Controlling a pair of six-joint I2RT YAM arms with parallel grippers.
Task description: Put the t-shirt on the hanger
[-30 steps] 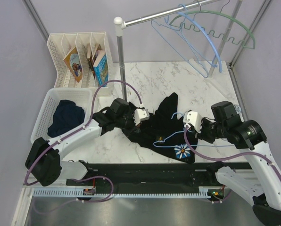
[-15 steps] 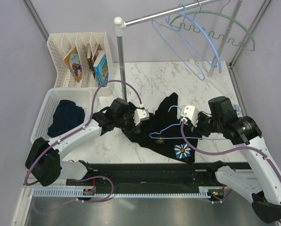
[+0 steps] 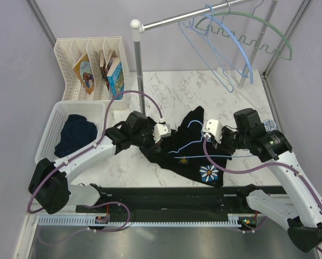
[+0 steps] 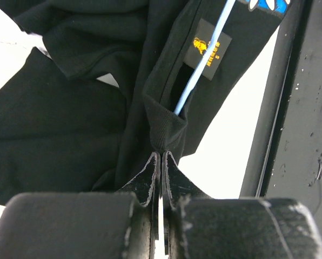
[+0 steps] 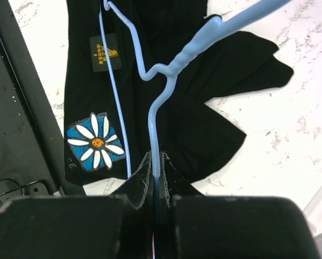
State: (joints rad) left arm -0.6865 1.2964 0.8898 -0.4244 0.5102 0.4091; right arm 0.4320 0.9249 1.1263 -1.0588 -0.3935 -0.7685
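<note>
Because the t-shirt (image 4: pixel 69 124) is limp, light cloth, a hem fold grips best: left hand (image 4: pixel 160 157) pinched shut on one, shirt slumped just ahead. Thin and springy, the hanger (image 5: pixel 152 110) sits clamped in the right hand (image 5: pixel 155 159).

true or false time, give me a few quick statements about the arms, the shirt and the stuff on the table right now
1. The right fingers are shut on the wire of the light-blue hanger. True.
2. The left fingers are open and hold nothing. False: they are shut on a fold of the black t-shirt.
3. The t-shirt lies in the white basket. False: it lies on the marble table; the basket holds a dark navy garment.
4. The daisy print faces up. True.
5. The white rack is empty. False: it holds books.
</note>
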